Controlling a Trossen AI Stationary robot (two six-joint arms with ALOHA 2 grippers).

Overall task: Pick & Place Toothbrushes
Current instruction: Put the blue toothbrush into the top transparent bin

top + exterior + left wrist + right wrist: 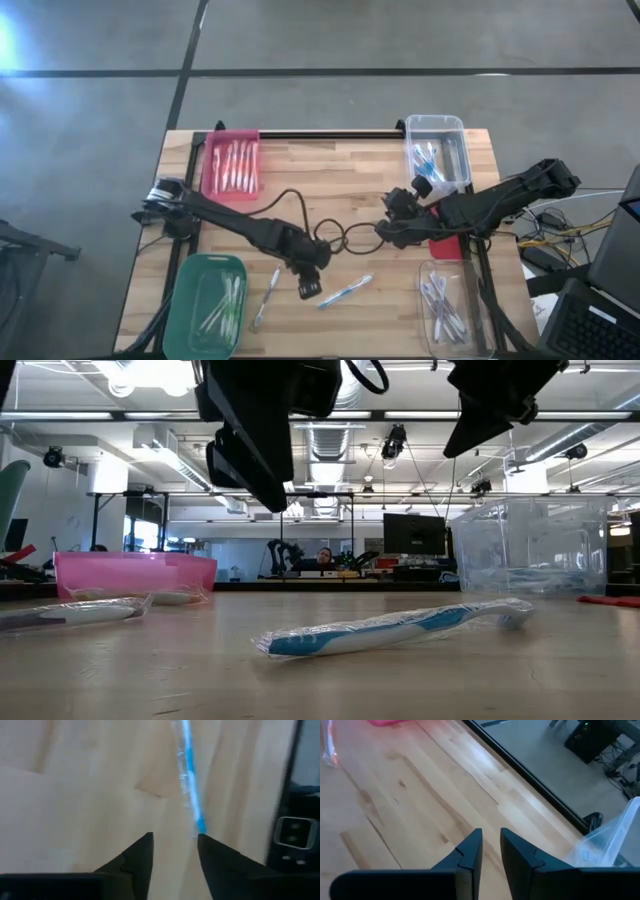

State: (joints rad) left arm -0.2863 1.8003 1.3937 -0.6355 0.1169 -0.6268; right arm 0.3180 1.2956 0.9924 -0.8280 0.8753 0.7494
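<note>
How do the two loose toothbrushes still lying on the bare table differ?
The blue toothbrush has bright blue accents; the pale toothbrush looks whitish, with no strong colour. The blue one lies at a shallow slant just beside the left gripper; the pale one lies steeper, nearer the green bin, with no gripper by it. Both rest flat on the wood, outside any bin.

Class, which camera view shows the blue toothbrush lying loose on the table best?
The low view: the blue toothbrush lies whole and side-on in its clear wrapper. The high view shows it small, beside the left gripper. The left wrist view shows part, blurred. The right wrist view misses it.
</note>
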